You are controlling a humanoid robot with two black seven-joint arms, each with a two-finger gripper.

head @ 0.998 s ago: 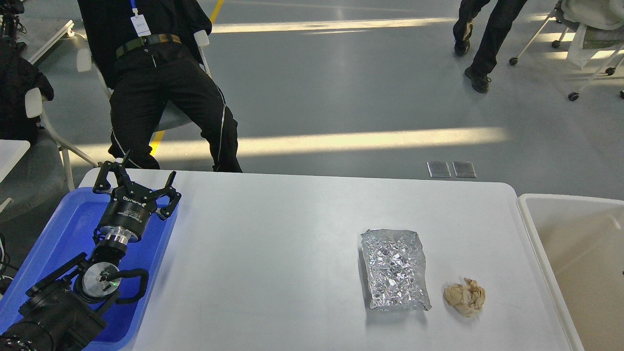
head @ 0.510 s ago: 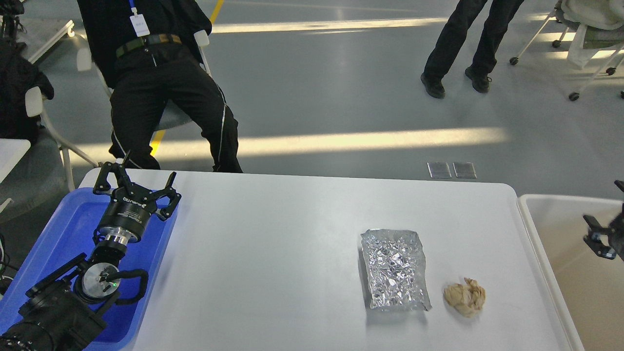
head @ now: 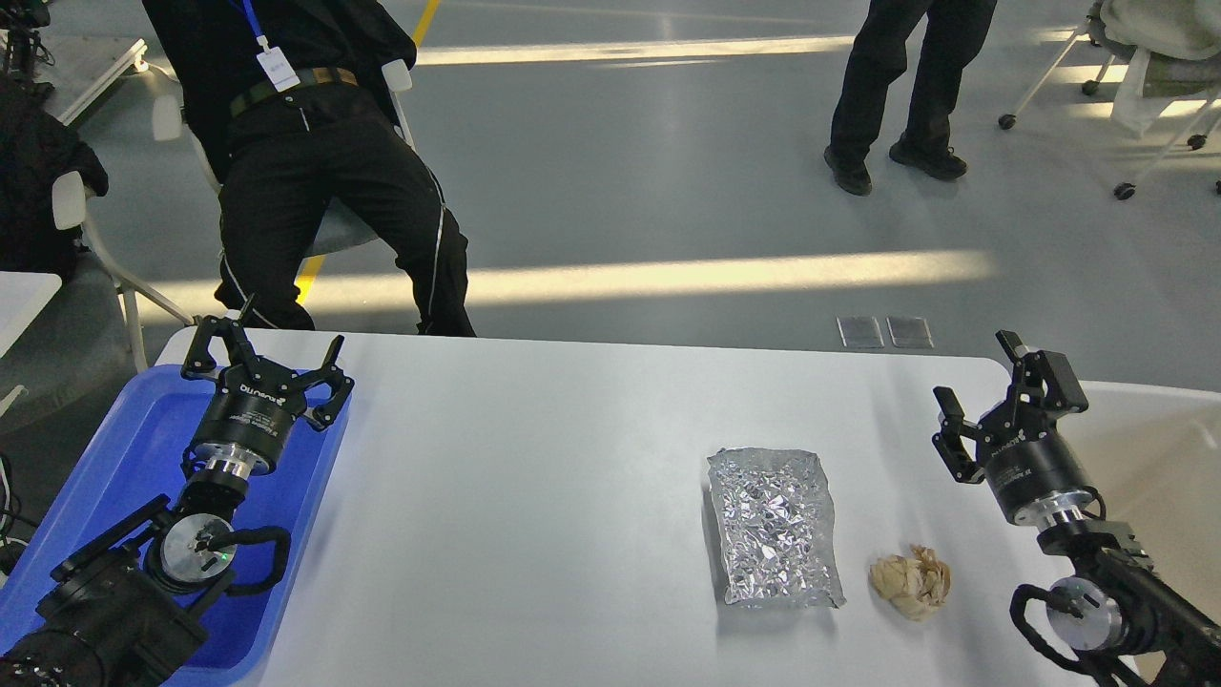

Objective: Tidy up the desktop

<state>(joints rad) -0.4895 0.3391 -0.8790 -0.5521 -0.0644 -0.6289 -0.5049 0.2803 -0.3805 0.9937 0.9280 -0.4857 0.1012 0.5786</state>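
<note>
Now | left end effector point(head: 267, 365) open over blue tray point(head: 95, 468) | right end effector point(head: 1002, 401) open, empty

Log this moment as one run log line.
left gripper: open over blue tray | right gripper: open | desktop: foil sheet, paper wad

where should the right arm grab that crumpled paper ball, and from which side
Grip the crumpled paper ball across its middle, coming straight down from above. It is a loose, lumpy wad lying free on the desktop, with the foil pouch close to its left, so the right gripper, jaws open, probably fits best top-down.
</note>
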